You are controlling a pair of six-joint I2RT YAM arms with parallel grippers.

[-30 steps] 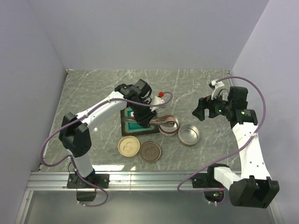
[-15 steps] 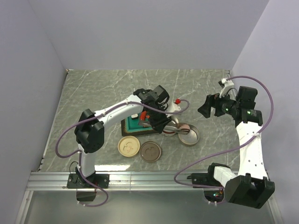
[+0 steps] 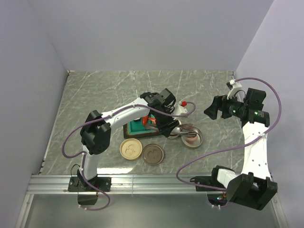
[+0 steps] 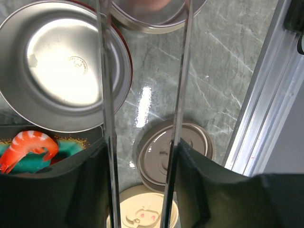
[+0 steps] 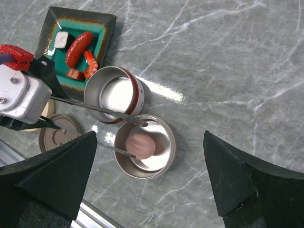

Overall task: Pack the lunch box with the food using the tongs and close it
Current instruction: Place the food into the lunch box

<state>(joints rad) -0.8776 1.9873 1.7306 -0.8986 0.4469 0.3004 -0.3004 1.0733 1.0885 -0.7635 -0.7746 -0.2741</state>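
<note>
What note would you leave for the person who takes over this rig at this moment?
Left tool: half open on the tongs, tips at the plain bowl.
Right tool: open, empty, in the air at the right.
Done: the egg lies in the plain bowl.
To do: the sausage, shrimp and cube are on the tray. The red-banded bowl is empty. The beige lid and brown lid lie apart from the bowls, so nothing is closed.
</note>
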